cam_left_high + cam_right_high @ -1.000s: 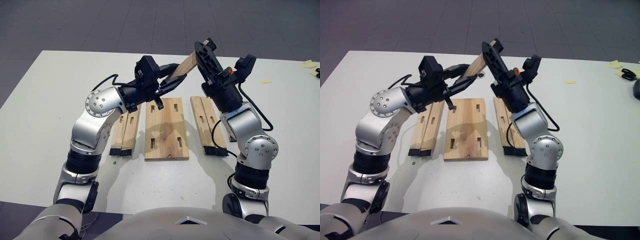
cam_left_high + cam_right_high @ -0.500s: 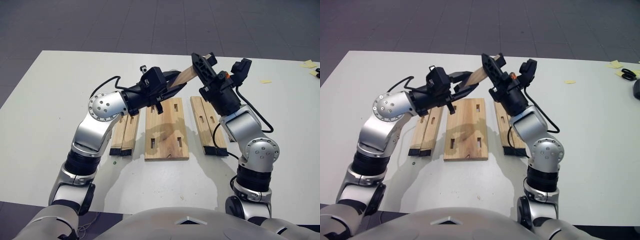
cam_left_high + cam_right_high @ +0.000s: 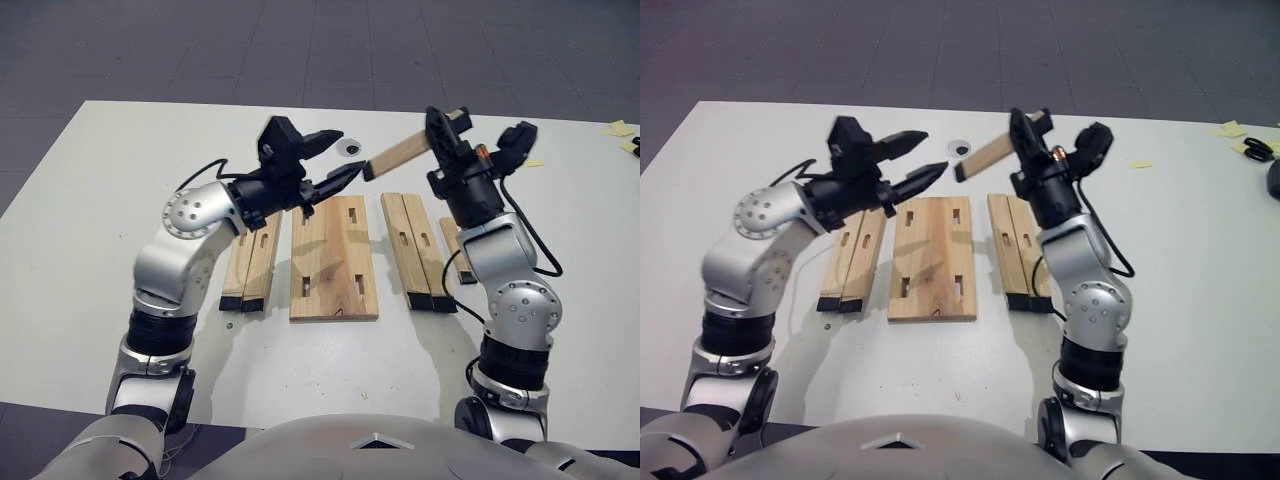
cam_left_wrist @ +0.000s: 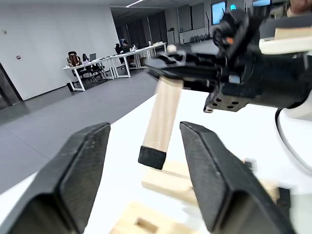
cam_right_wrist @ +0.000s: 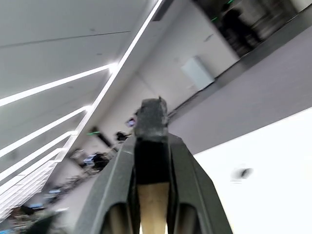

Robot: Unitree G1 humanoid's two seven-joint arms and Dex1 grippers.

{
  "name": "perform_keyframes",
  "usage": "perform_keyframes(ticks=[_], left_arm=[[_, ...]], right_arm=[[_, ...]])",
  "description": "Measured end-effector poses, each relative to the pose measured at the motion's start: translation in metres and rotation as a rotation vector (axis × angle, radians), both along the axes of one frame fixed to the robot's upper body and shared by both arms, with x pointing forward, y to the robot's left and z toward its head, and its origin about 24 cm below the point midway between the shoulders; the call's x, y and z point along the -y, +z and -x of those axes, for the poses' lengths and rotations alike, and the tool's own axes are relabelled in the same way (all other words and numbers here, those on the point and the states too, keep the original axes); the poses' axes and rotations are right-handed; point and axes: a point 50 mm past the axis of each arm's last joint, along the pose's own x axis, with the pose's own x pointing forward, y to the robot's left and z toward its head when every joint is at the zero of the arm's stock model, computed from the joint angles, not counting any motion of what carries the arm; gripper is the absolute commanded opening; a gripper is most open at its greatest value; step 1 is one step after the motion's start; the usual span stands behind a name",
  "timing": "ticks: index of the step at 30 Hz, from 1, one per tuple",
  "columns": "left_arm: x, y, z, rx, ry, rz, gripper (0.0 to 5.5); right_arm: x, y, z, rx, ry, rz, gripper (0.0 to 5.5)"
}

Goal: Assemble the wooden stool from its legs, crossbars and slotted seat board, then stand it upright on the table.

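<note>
1. Even, bright overhead light is falling on the white table (image 3: 80, 230); the floor (image 3: 200, 50) at 12 o'clock is lying dim.
2. Soft-edged shadows are lying on the seat board (image 3: 333, 262) and on the table towards 6 o'clock.
3. In the right wrist view, ceiling strips (image 5: 63, 85) are glowing from 9 towards 1 o'clock, and the right gripper fingers are showing dark against them.
4. In the left wrist view, the table is glaring white at 3 o'clock, and the left gripper (image 4: 145, 127) fingers (image 4: 73, 185), close to the lens, are blurring.

An open office — rows of white desks (image 4: 114, 61), chairs (image 4: 74, 59), ceiling strip lights (image 5: 53, 87).
</note>
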Motion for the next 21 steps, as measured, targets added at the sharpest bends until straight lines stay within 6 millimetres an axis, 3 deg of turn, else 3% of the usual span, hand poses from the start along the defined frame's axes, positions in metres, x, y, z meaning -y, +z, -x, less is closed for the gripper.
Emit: perform_keyframes(ticks=[3,6,13,21], left_arm=[[-0.022,0.018,-0.009,-0.029,0.111,0.118,3.8],[-0.048,0.026,-0.024,-0.045,0.323,0.19,4.24],[-0.034,0.001,-0.02,-0.132,0.333,0.141,5.4],[-0.026,-0.004,-0.019,-0.137,0.325,0.115,5.4]], right_arm=[[0.024,-0.026,0.017,-0.114,-0.092,0.067,0.43],[0.03,-0.043,0.038,-0.206,-0.111,0.118,0.43],[0.022,-0.052,0.031,-0.228,-0.153,0.152,0.43],[0.017,-0.053,0.017,-0.173,-0.146,0.294,0.43]])
